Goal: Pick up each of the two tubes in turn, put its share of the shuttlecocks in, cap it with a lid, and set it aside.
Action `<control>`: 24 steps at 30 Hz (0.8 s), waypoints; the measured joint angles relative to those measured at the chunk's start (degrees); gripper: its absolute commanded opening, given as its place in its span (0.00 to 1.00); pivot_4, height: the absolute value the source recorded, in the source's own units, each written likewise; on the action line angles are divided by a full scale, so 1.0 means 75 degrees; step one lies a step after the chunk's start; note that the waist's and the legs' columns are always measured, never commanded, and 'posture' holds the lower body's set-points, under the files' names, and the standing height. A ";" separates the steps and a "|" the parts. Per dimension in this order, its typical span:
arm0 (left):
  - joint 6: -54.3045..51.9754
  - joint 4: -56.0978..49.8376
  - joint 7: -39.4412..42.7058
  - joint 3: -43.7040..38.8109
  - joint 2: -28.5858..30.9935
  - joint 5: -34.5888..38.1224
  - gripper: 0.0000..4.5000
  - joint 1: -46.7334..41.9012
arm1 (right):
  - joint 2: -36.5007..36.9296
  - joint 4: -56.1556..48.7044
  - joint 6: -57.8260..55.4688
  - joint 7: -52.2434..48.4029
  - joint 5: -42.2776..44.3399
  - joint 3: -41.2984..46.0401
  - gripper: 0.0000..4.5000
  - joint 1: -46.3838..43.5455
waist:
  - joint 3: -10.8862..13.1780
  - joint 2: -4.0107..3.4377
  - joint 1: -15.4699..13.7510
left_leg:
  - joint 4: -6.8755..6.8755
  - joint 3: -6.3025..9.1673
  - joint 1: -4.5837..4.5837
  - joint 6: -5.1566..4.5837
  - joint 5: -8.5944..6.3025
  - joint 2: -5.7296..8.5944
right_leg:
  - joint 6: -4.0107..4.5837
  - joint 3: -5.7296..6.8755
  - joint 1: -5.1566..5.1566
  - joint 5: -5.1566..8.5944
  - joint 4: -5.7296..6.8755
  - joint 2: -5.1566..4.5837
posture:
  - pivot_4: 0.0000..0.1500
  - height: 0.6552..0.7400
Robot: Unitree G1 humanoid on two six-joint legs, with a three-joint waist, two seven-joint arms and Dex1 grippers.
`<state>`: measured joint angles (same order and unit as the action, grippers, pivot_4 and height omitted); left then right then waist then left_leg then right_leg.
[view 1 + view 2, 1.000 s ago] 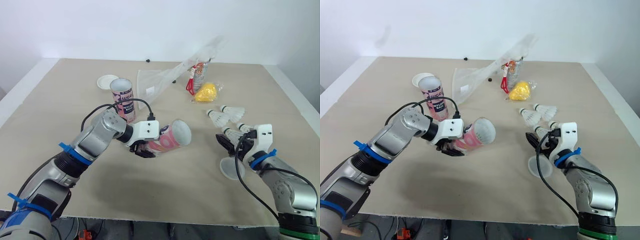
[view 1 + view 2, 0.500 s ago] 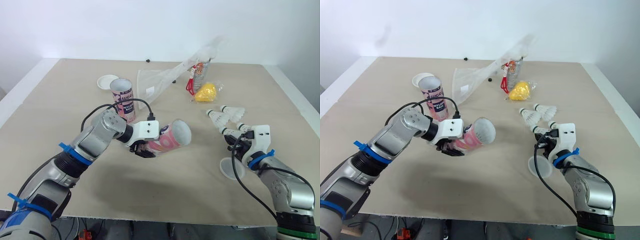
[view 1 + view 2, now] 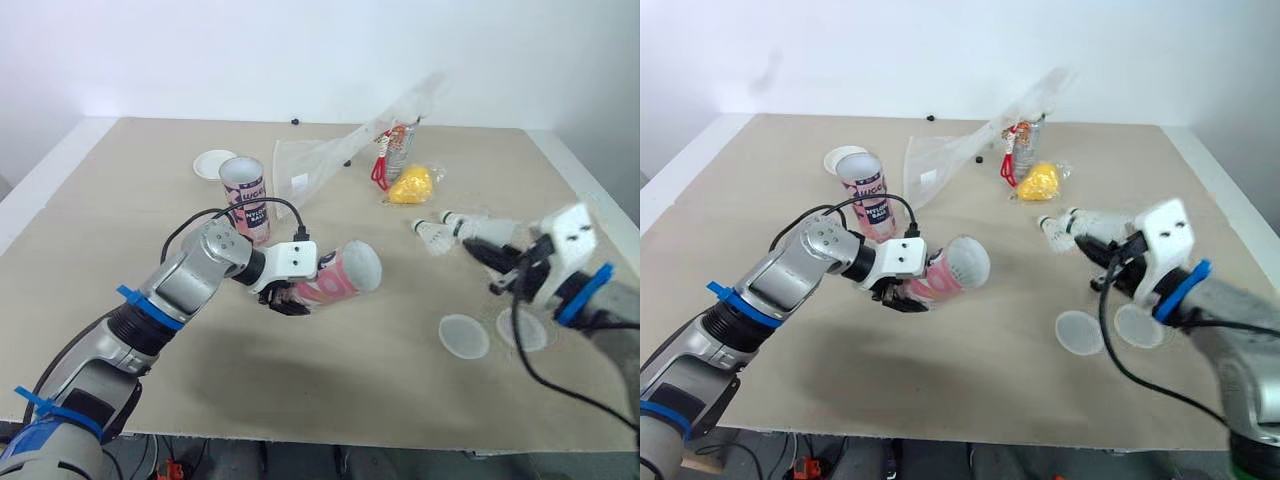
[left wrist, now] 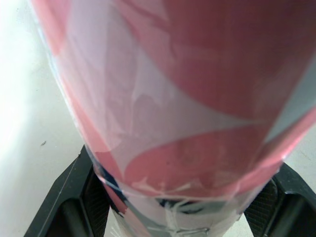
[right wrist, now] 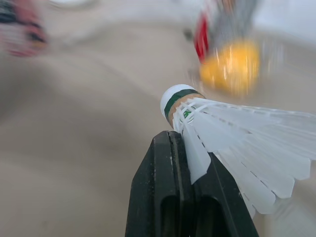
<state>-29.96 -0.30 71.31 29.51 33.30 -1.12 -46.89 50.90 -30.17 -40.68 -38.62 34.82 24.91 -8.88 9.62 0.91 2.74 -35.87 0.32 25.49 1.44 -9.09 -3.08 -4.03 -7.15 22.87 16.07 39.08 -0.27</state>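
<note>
Now, left pincer [image 3: 288,298]: clamped round the tilted tube [image 3: 340,278].
Right pincer [image 5: 173,148]: pinching a shuttlecock [image 5: 232,133] by its skirt.
Advice: lead cork-first, squarely, into the tube's mouth.

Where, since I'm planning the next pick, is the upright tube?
Head view: the upright tube stands left of centre, beside a white lid, just beyond the left gripper.

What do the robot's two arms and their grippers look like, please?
The left arm and right arm are silver-grey with blue tape bands and looping black cables. The left gripper and right gripper each have a white boxy housing and two black fingers.
</note>
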 measured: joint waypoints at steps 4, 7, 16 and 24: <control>0.0017 0.0069 0.0049 -0.0026 -0.0020 0.0011 0.69 -0.0006 | 0.1081 -0.0326 0.0967 -0.1467 0.0107 -0.0155 0.02 -0.0680 | 0.0001 -0.0001 0.0001 | 0.0002 -0.0002 -0.0002 0.0000 0.0000 0.0000 | 0.0001 0.0000 0.0000 0.0000 -0.0001 -0.0001 | 1.00 1.00; 0.0000 0.0123 0.0080 -0.0036 -0.0054 0.0035 0.69 -0.0028 | 0.1447 -0.0566 0.1907 -0.2416 -0.0111 -0.0805 0.02 -0.0973 | 0.0004 0.0011 -0.0002 | 0.0002 -0.0002 -0.0003 0.0000 0.0000 0.0000 | 0.0002 0.0002 -0.0002 0.0003 -0.0003 -0.0003 | 1.00 1.00; -0.0495 0.0184 0.0184 -0.0103 -0.0111 0.0203 0.69 -0.0095 | 0.1562 -0.0066 0.3708 -0.3581 -0.1417 -0.2588 0.02 -0.2029 | 0.0005 0.0012 -0.0002 | 0.0003 -0.0010 -0.0001 0.0000 0.0000 0.0000 | 0.0004 -0.0001 0.0006 0.0006 -0.0005 -0.0007 | 1.00 1.00; -0.0781 0.0157 0.0199 -0.0111 -0.0114 0.0239 0.69 -0.0140 | 0.1156 0.0995 0.4581 -0.3947 -0.2384 -0.3684 0.02 -0.3111 | 0.0006 0.0011 0.0000 | 0.0006 -0.0010 0.0000 0.0000 -0.0001 0.0000 | 0.0005 0.0000 0.0008 0.0007 -0.0004 -0.0006 | 1.00 1.00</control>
<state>-35.82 0.88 72.80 28.68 32.45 0.68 -47.93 59.57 -22.71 -6.33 -68.22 16.94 -2.73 -32.21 9.67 0.99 2.74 -35.83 0.24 25.49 1.44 -9.09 -3.08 -4.00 -7.15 22.93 16.13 39.05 -0.32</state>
